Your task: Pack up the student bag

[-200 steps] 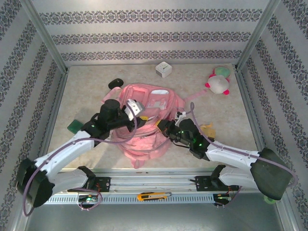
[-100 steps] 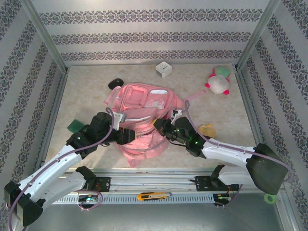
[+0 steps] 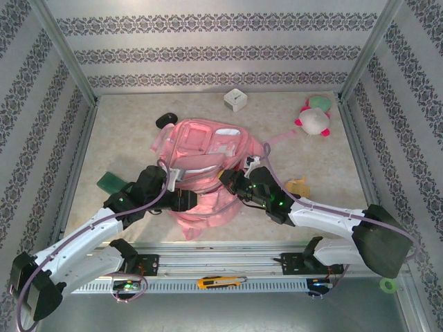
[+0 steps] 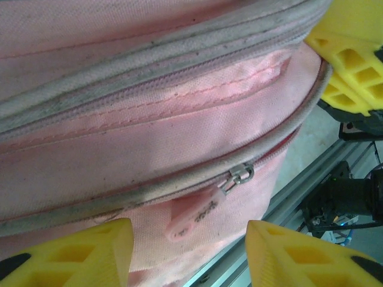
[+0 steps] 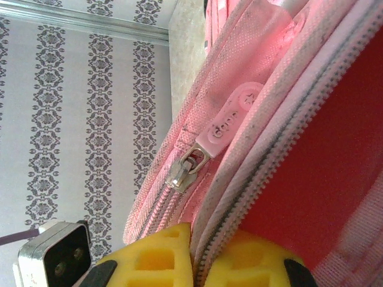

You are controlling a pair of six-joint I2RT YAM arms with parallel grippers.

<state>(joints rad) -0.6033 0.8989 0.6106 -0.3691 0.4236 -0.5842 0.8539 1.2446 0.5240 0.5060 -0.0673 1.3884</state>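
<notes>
- Green flat piece (image 3: 107,182) lies left-centre in the overhead frame, loose on the table (image 3: 124,138), not packed.
- Left gripper (image 3: 187,201) was over the bag's middle a second ago. It is now down at the bag's near-left edge, lower-centre of frame.
- Its jaws have widened a little and stand about half apart with nothing held between them.
- Left wrist view: yellow fingers (image 4: 78,254) sit in the bottom corners. The zip slider (image 4: 238,176) and its pink pull tab (image 4: 194,218) are right of centre, just above the gap. That run of zip looks shut.
- Student bag (image 3: 208,149) lies centre frame on the table, front pockets up, between the two arms.
- Right gripper (image 3: 228,181) has barely shifted in the last second and is clamped tight on the bag's near-right rim.
- Right wrist view: pale zip tape is pinched between its fingers (image 5: 158,257). The red surface right of the tape is probably lining.
- My read: the right arm is anchoring the rim while the left lines up on the pull tab, so a zip step comes next. I can't tell which way the zip will go.
- White cube (image 3: 235,99) is at upper centre, a yellow item (image 3: 297,185) is right of centre, and the plush toy (image 3: 315,119) is at upper right. All are out on the table.
- If those belong inside, packing is far from done.
</notes>
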